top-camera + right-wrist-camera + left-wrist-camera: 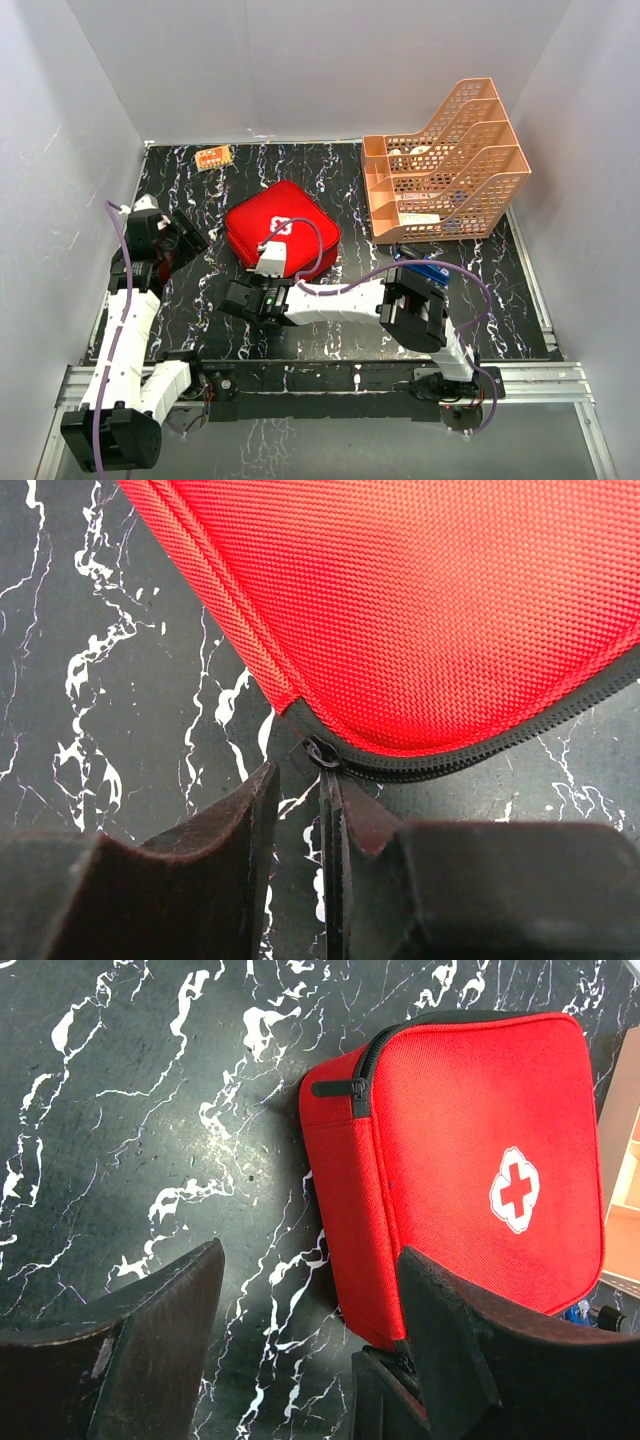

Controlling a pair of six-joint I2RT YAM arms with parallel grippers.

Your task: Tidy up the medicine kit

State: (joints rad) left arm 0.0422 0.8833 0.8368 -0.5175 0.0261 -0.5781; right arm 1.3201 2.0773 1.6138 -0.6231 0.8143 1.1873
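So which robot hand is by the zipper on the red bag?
The right gripper: its fingers, nearly together, point at the zipper pull on the corner of the red medicine kit. The left gripper stands wide open, off to its side.

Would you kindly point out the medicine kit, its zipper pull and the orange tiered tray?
medicine kit (292,207): top external view, bare red lid.
zipper pull (335,1087): left wrist view, black tab on the kit's side.
orange tiered tray (470,215): top external view, near lattice side wall.
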